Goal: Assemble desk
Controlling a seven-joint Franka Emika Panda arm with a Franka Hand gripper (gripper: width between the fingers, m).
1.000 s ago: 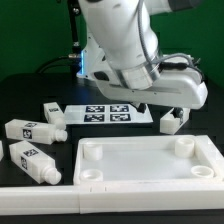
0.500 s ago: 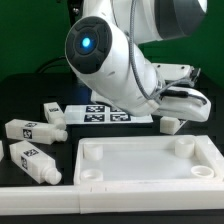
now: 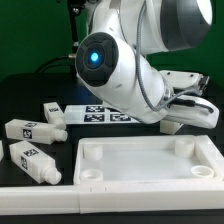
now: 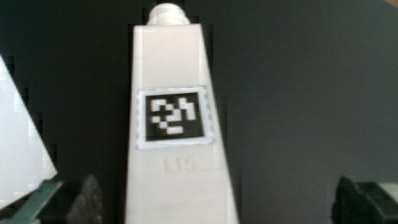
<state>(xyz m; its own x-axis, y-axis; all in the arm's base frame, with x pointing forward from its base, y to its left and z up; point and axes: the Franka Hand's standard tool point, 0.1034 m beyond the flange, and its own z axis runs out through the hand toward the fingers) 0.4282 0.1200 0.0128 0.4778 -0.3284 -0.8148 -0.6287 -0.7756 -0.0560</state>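
Observation:
The desk's white panel (image 3: 150, 160) lies flat at the front, with a raised rim and round corner sockets. One white tagged leg (image 3: 171, 126) lies just behind the panel's far right corner, and my gripper (image 3: 186, 114) hangs over it. In the wrist view this leg (image 4: 178, 110) lies lengthwise between my open gripper (image 4: 217, 205). It sits closer to one dark fingertip (image 4: 68, 200) than to the other, and neither touches it. Three more tagged legs (image 3: 22, 128) (image 3: 32, 160) (image 3: 55, 112) lie on the exterior view's left.
The marker board (image 3: 95, 112) lies flat behind the panel, partly hidden by my arm. A long white ledge (image 3: 100, 198) runs along the front edge. The bulky arm body (image 3: 120, 65) covers the middle of the scene. The table is black.
My arm has turned and swung toward the exterior view's right, bringing the hand lower over the right-hand leg. The jaws stayed open. No part has moved.

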